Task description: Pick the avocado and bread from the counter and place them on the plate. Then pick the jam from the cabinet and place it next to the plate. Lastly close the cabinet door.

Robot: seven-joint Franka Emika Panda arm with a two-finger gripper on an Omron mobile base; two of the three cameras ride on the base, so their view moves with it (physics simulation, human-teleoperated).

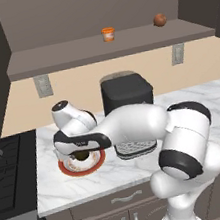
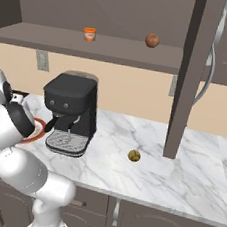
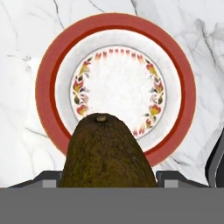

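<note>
My gripper (image 3: 109,181) is shut on the avocado (image 3: 107,151), a dark brown-green oval that hangs directly over the plate (image 3: 48,87). The plate has a broad red rim and a flowered cream centre with nothing on it, and it lies on the white marble counter (image 1: 94,183). In the left base view the gripper (image 1: 81,152) hovers just above the plate (image 1: 71,170) beside the stove. The bread (image 2: 134,156), a small tan-yellow lump, lies on the counter right of the coffee machine. The orange jam (image 1: 108,33) jar stands on the shelf of the open cabinet (image 1: 72,52).
A black coffee machine (image 1: 127,96) stands right of the plate, close to my forearm. A reddish-brown ball (image 2: 152,40) sits on the cabinet shelf right of the jam. The open cabinet door (image 2: 191,74) juts out over the counter. A dark stove (image 1: 9,174) borders the counter's left end.
</note>
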